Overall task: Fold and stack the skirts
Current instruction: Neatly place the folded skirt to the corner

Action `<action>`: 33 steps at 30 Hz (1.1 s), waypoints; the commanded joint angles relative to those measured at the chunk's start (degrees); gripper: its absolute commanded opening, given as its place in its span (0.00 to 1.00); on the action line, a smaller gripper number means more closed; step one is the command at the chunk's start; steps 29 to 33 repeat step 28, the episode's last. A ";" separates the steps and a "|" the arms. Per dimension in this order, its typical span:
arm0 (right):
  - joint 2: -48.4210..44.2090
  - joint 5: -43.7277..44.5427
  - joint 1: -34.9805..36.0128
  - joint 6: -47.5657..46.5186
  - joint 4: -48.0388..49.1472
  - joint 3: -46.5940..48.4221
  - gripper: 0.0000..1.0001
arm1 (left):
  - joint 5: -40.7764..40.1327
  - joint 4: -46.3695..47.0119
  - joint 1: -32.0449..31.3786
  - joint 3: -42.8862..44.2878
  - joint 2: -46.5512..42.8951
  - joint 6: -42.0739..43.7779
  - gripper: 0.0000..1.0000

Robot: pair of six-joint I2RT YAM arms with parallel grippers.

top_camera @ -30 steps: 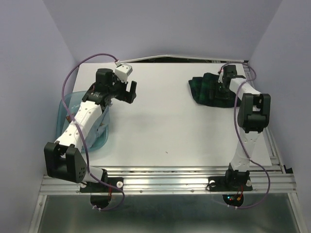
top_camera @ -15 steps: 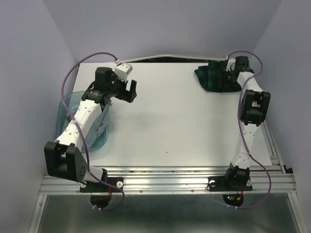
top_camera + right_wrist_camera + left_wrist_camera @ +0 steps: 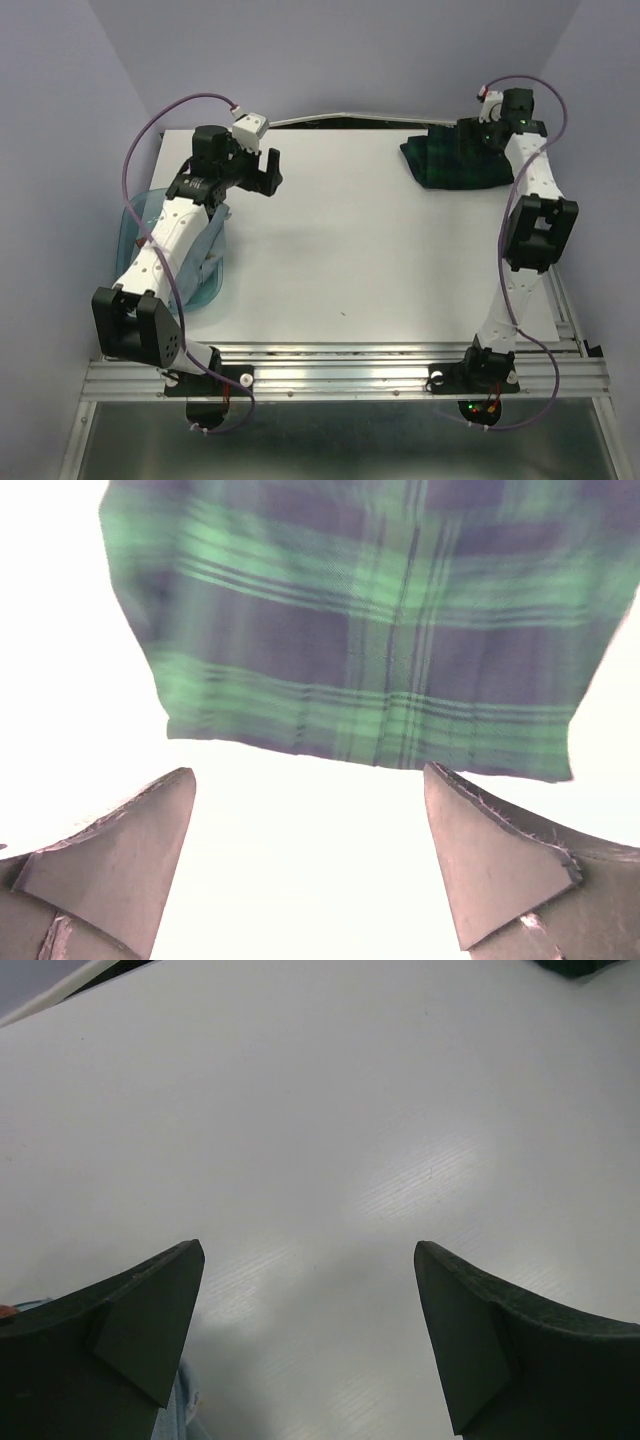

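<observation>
Right gripper [image 3: 308, 773] backed off tartan skirt [image 3: 455, 160], fingers apart, empty; skirt now far-right corner, looks folded. Left gripper [image 3: 308, 1246] fingers apart, empty, by tub [image 3: 130, 225]. Pale skirt [image 3: 212, 228] likely next.

No readable text, labels, brands or numbers in any view; nothing legible on arms, cloth, tub or table.

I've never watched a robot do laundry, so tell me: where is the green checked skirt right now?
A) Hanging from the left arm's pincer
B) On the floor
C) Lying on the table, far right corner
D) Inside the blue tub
C: the green checked skirt lies on the table at the far right corner, and the right pincer next to it is open and holds nothing.
</observation>
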 commanded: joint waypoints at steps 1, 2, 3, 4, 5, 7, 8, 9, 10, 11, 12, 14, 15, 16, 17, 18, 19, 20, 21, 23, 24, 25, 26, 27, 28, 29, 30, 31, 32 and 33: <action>-14.39 -6.90 0.09 2.37 -4.98 0.88 1.00 | -1.11 2.92 0.41 1.12 1.43 -0.87 0.99; -16.24 -7.78 0.09 2.72 -6.03 -1.14 1.00 | -1.55 2.92 0.41 0.51 1.69 -0.60 0.99; -20.60 -10.31 0.09 3.07 -6.48 -7.42 1.00 | -1.29 2.66 0.41 0.15 1.69 0.19 0.99; -23.08 -11.29 0.61 4.21 -6.14 -11.14 1.00 | -0.94 2.74 0.41 -0.55 1.61 0.54 0.99; -25.63 -11.83 0.62 4.74 -5.26 -15.27 1.00 | -0.59 2.92 0.41 -2.30 1.34 0.72 0.99; -30.47 -14.55 1.15 5.01 -2.54 -23.27 1.00 | -0.24 4.32 0.41 -4.59 0.20 0.81 0.99; -34.67 -15.25 2.02 6.14 -0.79 -30.62 1.00 | -0.15 4.76 0.41 -7.12 -0.24 1.24 0.99; -36.80 -17.52 2.63 6.59 0.45 -34.43 1.00 | -0.24 5.72 0.32 -8.45 -1.20 1.51 0.99; -38.65 -17.89 3.25 6.76 1.33 -37.95 1.00 | -0.24 6.08 0.40 -9.94 -1.73 1.77 0.99; -41.80 -17.90 4.56 7.38 2.73 -44.16 1.00 | -0.50 6.26 0.32 -12.48 -2.78 2.73 0.99; -43.14 -18.16 5.27 7.73 3.61 -47.27 1.00 | -0.59 6.69 0.32 -13.64 -3.40 3.18 0.99; -46.55 -17.72 6.68 8.17 5.80 -55.16 1.00 | -0.76 7.05 0.32 -16.88 -4.72 4.40 0.99; -47.53 -16.68 8.16 8.26 6.60 -57.39 1.00 | -0.85 7.31 0.32 -17.77 -6.03 4.85 0.99; -48.33 -16.40 8.70 8.70 7.31 -59.41 1.00 | -0.85 7.31 0.32 -18.65 -6.56 5.37 0.99; -49.03 -15.97 9.40 8.79 7.84 -61.00 1.00 | -0.85 7.31 0.32 -20.05 -7.18 5.81 0.99; -49.99 -15.35 9.93 8.87 8.54 -63.36 1.00 | -1.11 7.23 0.23 -20.68 -8.14 6.51 0.99; -50.35 -14.82 10.63 9.14 8.72 -64.08 1.00 | -1.29 7.14 0.23 -21.29 -8.67 6.78 0.99; -50.53 -14.82 10.64 9.40 8.81 -64.70 1.00 | -1.38 7.14 0.23 -21.82 -9.20 7.22 0.99; -50.71 -14.73 10.64 9.49 9.33 -65.31 1.00 | -1.64 7.05 0.23 -22.87 -9.81 7.57 0.99; -50.97 -14.47 11.25 9.67 9.60 -66.28 1.00 | -1.73 7.14 0.23 -24.10 -11.22 8.10 0.99; -50.97 -14.29 11.25 9.67 9.60 -66.37 1.00 | -1.64 7.14 0.23 -24.46 -11.57 8.19 0.99; -51.06 -14.12 11.25 9.67 9.51 -66.37 1.00 | -1.56 7.22 0.23 -24.81 -12.27 8.10 0.99; -51.06 -14.12 11.78 9.67 9.42 -66.11 1.00 | -1.47 7.40 0.23 -25.07 -12.63 8.10 0.99; -51.06 -14.20 11.78 9.67 9.16 -66.11 1.00 | -1.29 7.49 0.14 -25.42 -13.15 8.19 0.99; -51.06 -14.38 11.78 9.67 9.07 -65.94 1.00 | -1.29 7.32 0.23 -25.34 -13.33 8.45 0.99; -51.06 -14.38 11.78 9.67 9.07 -65.94 1.00 | -1.29 7.32 0.23 -25.34 -13.33 8.45 0.99; -51.06 -14.38 11.78 9.67 9.07 -65.94 1.00 | -1.29 7.32 0.23 -25.34 -13.33 8.45 0.99; -51.06 -14.38 11.78 9.67 9.07 -65.94 1.00 | -1.29 7.32 0.23 -25.34 -13.33 8.45 0.99; -51.06 -14.38 11.78 9.67 9.07 -65.94 1.00 | -1.29 7.32 0.23 -25.34 -13.33 8.45 0.99; -51.06 -14.38 11.78 9.67 9.07 -65.94 1.00 | -1.29 7.32 0.23 -25.34 -13.33 8.45 0.99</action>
